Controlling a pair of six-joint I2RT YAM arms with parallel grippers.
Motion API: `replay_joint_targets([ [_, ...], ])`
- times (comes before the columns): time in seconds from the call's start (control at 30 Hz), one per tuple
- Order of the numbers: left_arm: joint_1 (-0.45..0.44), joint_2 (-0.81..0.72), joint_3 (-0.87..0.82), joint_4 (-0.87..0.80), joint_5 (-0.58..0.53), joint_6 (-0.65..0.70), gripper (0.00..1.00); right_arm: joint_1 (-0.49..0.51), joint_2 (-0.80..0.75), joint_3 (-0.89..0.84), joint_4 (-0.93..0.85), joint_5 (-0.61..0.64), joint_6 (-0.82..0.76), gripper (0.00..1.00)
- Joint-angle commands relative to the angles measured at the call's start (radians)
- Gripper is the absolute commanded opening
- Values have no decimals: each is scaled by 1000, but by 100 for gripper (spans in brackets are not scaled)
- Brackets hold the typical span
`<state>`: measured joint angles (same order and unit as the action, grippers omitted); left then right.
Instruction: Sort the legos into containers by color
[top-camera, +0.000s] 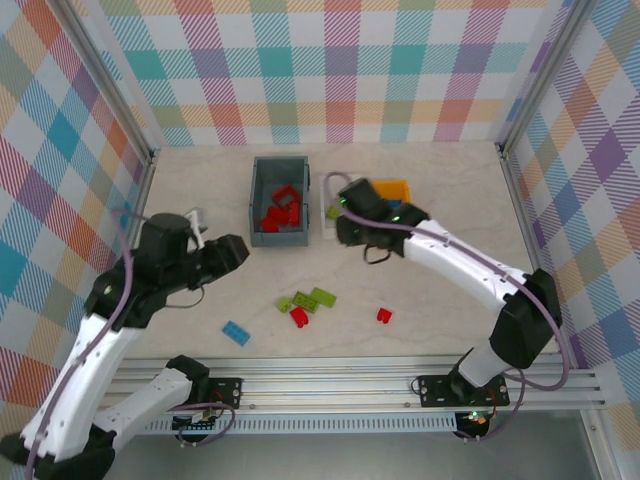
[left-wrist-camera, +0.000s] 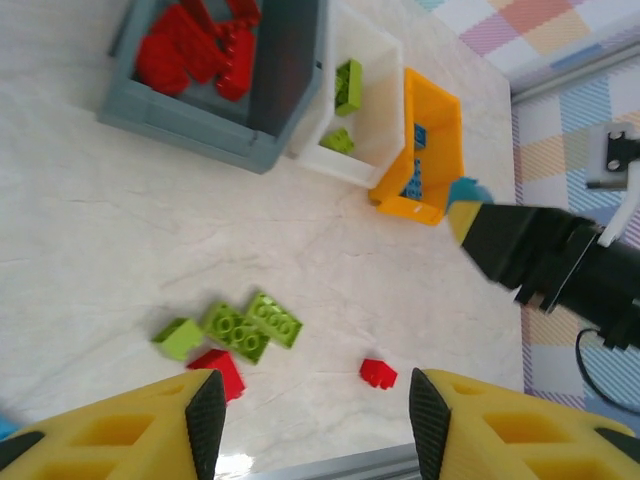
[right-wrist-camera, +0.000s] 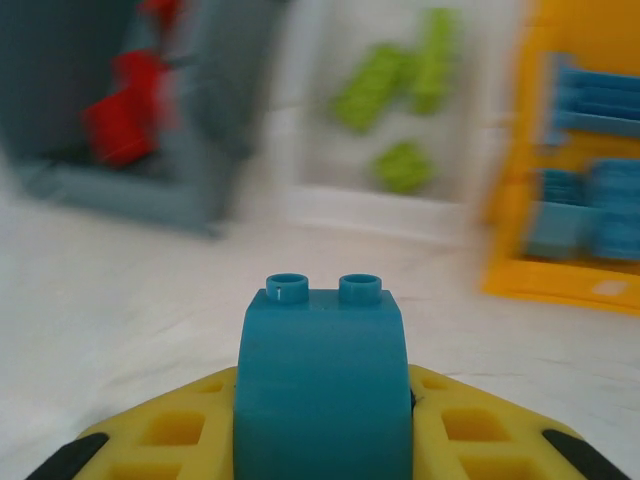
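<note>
Blue brick (right-wrist-camera: 322, 370) pinched in right gripper (right-wrist-camera: 322, 445), aimed at orange bin (right-wrist-camera: 510, 200) at 1 o'clock, likely for drop; left gripper (left-wrist-camera: 317, 415) half-open, empty.

Grey-blue bin (top-camera: 280, 238) with red bricks (top-camera: 282, 212); white bin (left-wrist-camera: 385, 80) with lime bricks (left-wrist-camera: 348, 85); orange-yellow bin (left-wrist-camera: 445, 130) with blue bricks (left-wrist-camera: 413, 180); teal-blue brick (right-wrist-camera: 322, 380); pastel plaid walls (top-camera: 330, 70); cream marbled tabletop (top-camera: 430, 280).

You had a pale, marbled bench (top-camera: 440, 340) under even light, closed in on three sides by pastel plaid walls (top-camera: 330, 60), with silver metal rails (top-camera: 340, 385) along its near edge.
</note>
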<state>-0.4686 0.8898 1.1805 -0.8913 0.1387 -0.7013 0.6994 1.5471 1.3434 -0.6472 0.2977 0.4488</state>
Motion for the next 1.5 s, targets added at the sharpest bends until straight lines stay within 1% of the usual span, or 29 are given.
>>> replay_joint_targets([
  [0.0, -118, 116, 13, 194, -1, -41, 53, -93, 60, -38, -42, -40, -1, 34],
  [0.03, -173, 163, 31, 213, -41, -37, 53, -128, 87, -22, -53, -40, -2, 34],
  [0.13, -285, 287, 100, 224, -129, -20, 53, -210, 174, 37, -84, -27, 2, 35],
  [0.3, -401, 412, 130, 284, -181, -22, 53, -286, 300, 134, -110, -35, 1, 36],
  [0.5, -507, 539, 156, 296, -225, 49, 55, -331, 384, 220, -136, -51, -14, 39],
  [0.6, -537, 596, 162, 273, -236, 67, 56, -336, 418, 253, -153, -56, -19, 45],
  [0.7, -569, 633, 156, 278, -235, 69, 59, -334, 416, 272, -165, -67, -25, 56],
  [0.77, -597, 653, 160, 276, -245, 68, 61, -333, 373, 261, -153, -77, -30, 64],
  [0.8, -609, 660, 162, 276, -253, 66, 62, -332, 351, 257, -148, -81, -34, 66],
  [0.93, -665, 706, 166, 280, -280, 39, 65, -325, 202, 240, -147, -106, -44, 67],
  [1.13, -768, 852, 248, 265, -339, 31, 73, -324, -130, 121, -197, -125, -28, 73],
  [1.23, -794, 943, 310, 233, -366, 18, 78, -325, -316, 42, -236, -133, -10, 76],
  [1.33, -798, 1010, 354, 183, -384, -72, 85, -325, -483, -8, -285, -145, 6, 76],
  [1.4, -797, 1044, 387, 133, -386, -165, 86, -326, -567, -16, -326, -142, 13, 77],
  [1.47, -797, 1072, 413, 105, -362, -277, 86, -325, -626, -11, -368, -134, 8, 77],
])
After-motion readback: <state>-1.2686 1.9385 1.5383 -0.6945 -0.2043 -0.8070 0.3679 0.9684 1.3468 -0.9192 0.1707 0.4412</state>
